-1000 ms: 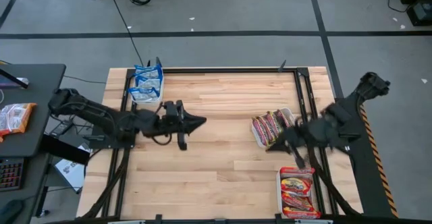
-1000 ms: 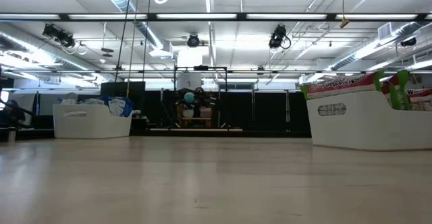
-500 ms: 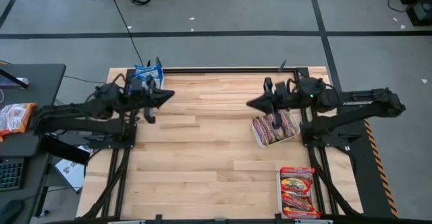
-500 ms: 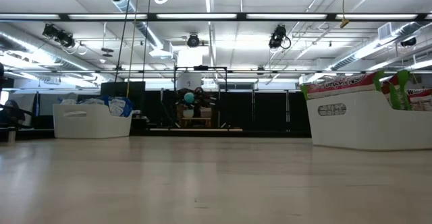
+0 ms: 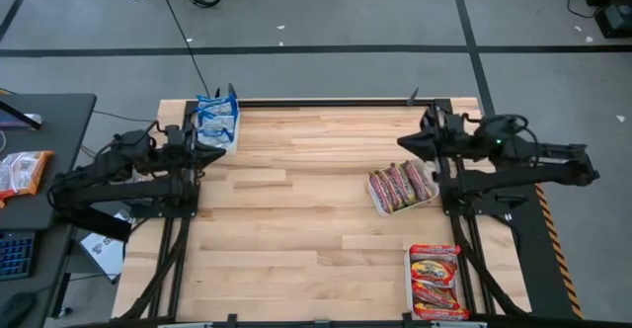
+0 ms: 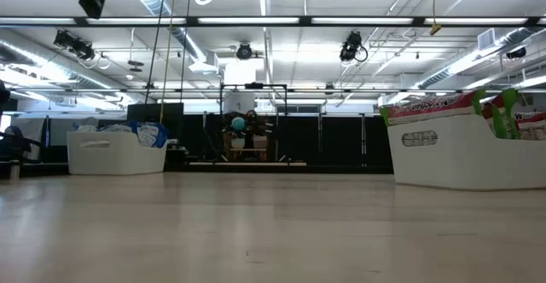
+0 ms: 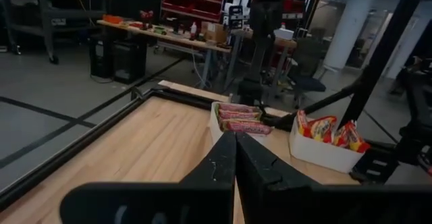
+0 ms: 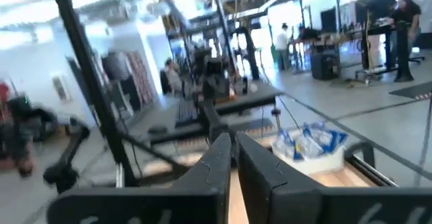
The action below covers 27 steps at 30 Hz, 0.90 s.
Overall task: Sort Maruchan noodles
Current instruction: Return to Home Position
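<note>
Three white bins are sitting on the wooden worktop (image 5: pixel 306 219), and every Maruchan packet in view is lying inside one of them. Blue-white packets (image 5: pixel 215 119) are filling the far-left bin (image 6: pixel 111 157) at the worktop's far left corner. Pinkish packets (image 5: pixel 400 184) are sitting in a row in the right-edge bin (image 5: pixel 378 203), about midway along the right edge. Orange packets (image 5: pixel 434 281) are lying in the near-right bin (image 7: pixel 314 153) at the near right corner.

The left gripper (image 5: pixel 199 150) is hovering over the left edge, just beside the far-left bin, clenched on nothing (its wrist camera is showing the two fingertips meeting). The right gripper (image 5: pixel 407 142) is hovering near the right edge, just beyond the right-edge bin. It is likewise clenched and carrying nothing, and is pointing across the worktop toward the other arm.
</note>
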Tool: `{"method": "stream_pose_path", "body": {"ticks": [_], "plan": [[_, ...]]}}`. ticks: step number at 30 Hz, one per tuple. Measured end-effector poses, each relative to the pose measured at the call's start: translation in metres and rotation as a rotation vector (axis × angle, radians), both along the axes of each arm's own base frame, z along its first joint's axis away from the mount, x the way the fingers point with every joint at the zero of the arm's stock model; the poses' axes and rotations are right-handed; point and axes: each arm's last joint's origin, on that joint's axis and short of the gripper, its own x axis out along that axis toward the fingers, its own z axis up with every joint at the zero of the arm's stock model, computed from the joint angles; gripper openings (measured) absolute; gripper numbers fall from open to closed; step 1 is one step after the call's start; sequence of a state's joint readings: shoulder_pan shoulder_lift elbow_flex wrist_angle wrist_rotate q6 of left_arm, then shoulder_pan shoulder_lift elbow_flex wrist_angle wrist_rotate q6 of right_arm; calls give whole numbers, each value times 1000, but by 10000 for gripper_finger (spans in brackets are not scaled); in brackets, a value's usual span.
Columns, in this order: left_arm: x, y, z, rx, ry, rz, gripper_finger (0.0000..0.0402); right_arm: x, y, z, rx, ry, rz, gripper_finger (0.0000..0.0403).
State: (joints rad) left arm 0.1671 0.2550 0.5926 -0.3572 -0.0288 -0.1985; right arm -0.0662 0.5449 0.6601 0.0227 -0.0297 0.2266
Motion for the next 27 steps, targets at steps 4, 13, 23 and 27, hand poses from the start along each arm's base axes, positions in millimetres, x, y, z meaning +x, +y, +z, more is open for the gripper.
{"method": "stream_pose_path", "body": {"ticks": [4, 13, 23, 27], "plan": [[-3, 0, 0, 3, -9, 7, 7, -10, 1, -4, 61, 39, 9, 38], [2, 0, -13, 76, 36, -14, 19, -30, 10, -2, -84, 10, 188, 38], [-11, -4, -42, 200, -139, -69, 28, -78, 12, -29, -110, -219, 191, 37], [-14, -5, -40, 257, -176, -74, 29, -73, 13, -57, -84, -306, 206, 37]]}}
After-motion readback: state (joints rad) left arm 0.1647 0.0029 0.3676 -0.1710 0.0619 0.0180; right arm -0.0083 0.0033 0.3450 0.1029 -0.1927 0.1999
